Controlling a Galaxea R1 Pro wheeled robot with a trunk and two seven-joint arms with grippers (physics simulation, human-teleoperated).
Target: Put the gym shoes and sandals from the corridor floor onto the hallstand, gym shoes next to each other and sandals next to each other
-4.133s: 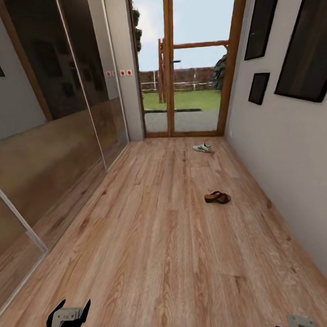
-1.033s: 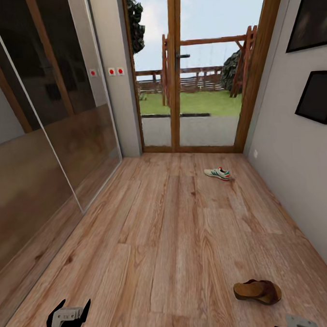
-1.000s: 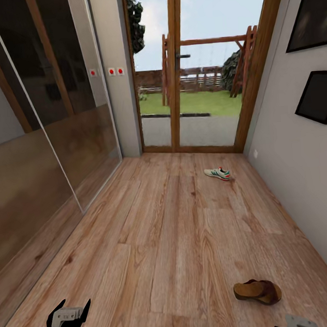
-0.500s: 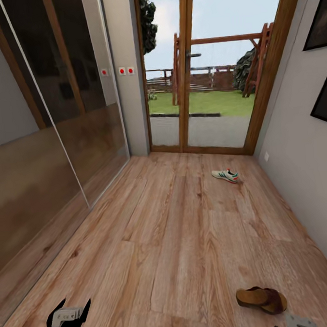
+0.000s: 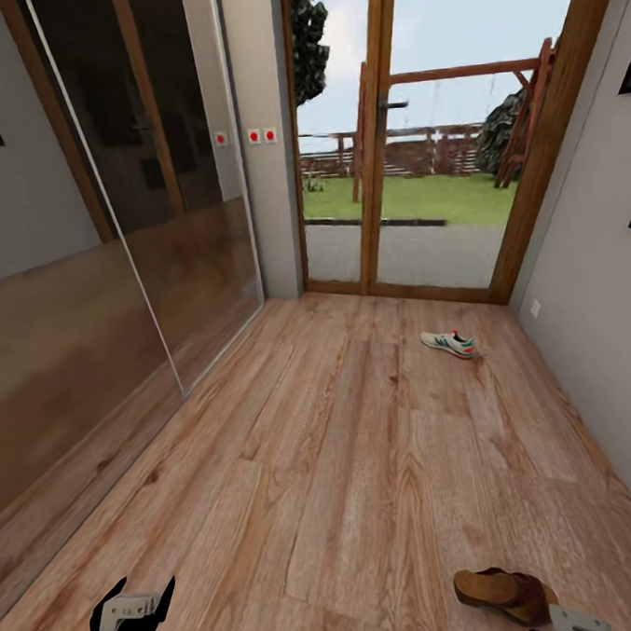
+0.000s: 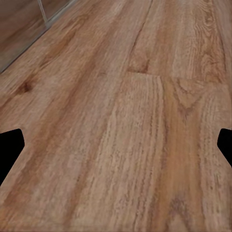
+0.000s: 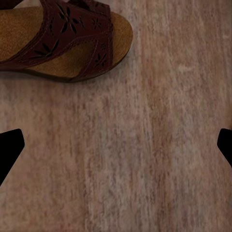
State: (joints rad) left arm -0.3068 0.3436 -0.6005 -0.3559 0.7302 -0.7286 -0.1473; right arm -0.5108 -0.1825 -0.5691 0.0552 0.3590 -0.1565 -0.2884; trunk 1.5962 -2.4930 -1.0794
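Observation:
One gym shoe (image 5: pixel 448 344), white with teal and red trim, lies on the corridor floor (image 5: pixel 343 463) at the far right near the glass door. One brown sandal (image 5: pixel 505 591) lies on the planks at the near right, just ahead of my right gripper (image 5: pixel 570 623), which is cut off by the picture's edge. In the right wrist view the sandal (image 7: pixel 63 43) sits beyond the open right gripper (image 7: pixel 116 150), apart from both fingertips. My left gripper (image 5: pixel 144 587) hangs open over bare floor (image 6: pixel 121 121) at the near left. The hallstand is out of view.
Mirrored sliding doors (image 5: pixel 117 272) run along the left side. A wood-framed glass door (image 5: pixel 390 161) closes the corridor's far end. A grey wall (image 5: pixel 608 372) with a small socket (image 5: pixel 535 309) bounds the right side. Open planks lie between the two shoes.
The view has advanced along the corridor and swung slightly, so the sandal now sits lower and nearer and the gym shoe looks closer. Neither shoe nor either gripper has moved itself.

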